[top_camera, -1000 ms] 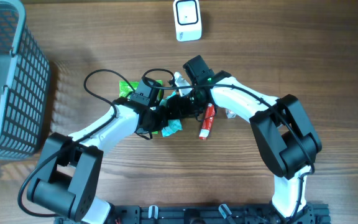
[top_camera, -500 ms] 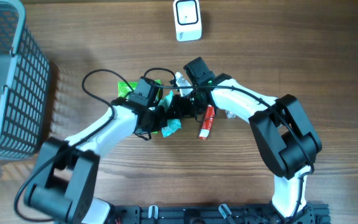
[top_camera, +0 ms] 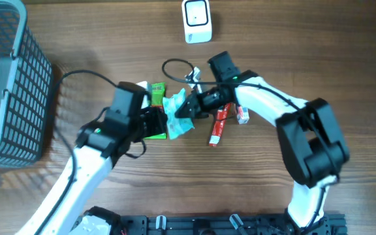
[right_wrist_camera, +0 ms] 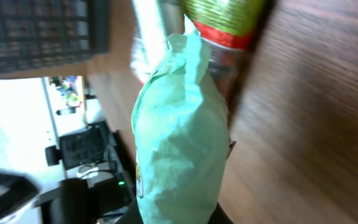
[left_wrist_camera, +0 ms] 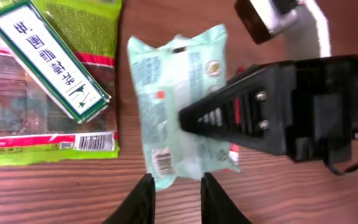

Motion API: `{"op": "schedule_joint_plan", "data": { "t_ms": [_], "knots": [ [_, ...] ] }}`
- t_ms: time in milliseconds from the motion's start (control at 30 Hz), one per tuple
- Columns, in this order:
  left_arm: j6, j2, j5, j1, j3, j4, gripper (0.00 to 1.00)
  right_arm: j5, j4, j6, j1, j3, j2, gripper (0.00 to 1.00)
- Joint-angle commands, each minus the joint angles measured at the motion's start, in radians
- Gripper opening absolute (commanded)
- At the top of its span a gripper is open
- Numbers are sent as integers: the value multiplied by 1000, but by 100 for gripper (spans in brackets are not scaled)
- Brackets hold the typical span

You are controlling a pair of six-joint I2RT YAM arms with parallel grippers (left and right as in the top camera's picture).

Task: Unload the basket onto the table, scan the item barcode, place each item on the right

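Mint-green plastic sits in the grip of the right gripper. Its fingers are closed on the packet, pinching it near the middle. In the right wrist view the packet stands crumpled between them.

The left gripper is parted a little way, and its fingers hold nothing. The packet's near edge lies just ahead of their tips; whether it touches them I cannot tell. A barcode is printed on that near corner of the packet and faces the left wrist camera.

Off to one side of the left fingers, just beside the packet, a green bag lies flat on the wooden table. A green-and-white box rests across the bag.

On the far side of the right fingers from the left gripper, a red tube lies close against the right arm. A small white-and-red carton sits just beside the tube.

Further out, beyond both sets of fingers, the white scanner stands at the table's far edge, well apart from the packet.

Furthest of all, past the left arm, is the grey mesh basket. Only part of its inside shows, and what it holds I cannot tell.
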Motion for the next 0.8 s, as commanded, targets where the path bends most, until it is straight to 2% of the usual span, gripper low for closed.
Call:
{"op": "schedule_joint_plan", "data": {
  "t_ms": [0, 100, 133, 233, 333, 433, 467, 600, 767],
  "knots": [
    [2, -103, 94, 79, 16, -6, 25, -70, -20, -76, -7, 20, -160, 4],
    [6, -159, 95, 181, 22, -12, 26, 81, -71, -116, -7, 20, -274, 4],
    [32, -165, 95, 219, 40, -36, 30, 124, -81, -128, -7, 20, -315, 4],
    [126, -120, 49, 319, 177, -186, 36, 280, -129, -142, -7, 56, -452, 4],
    [135, -38, 14, 402, 318, -285, 37, 377, -231, -169, -7, 176, -513, 4],
    [134, 24, 14, 462, 389, -301, 40, 428, -404, -258, -7, 369, -505, 4],
    [134, 36, 14, 474, 393, -293, 46, 444, -440, -287, -7, 416, -502, 4],
    [134, 76, 13, 496, 393, -287, 100, 481, -471, -354, -7, 530, -502, 4],
    [134, 105, 14, 496, 393, -287, 100, 569, -533, -378, -7, 588, -491, 4]
  ]
}}
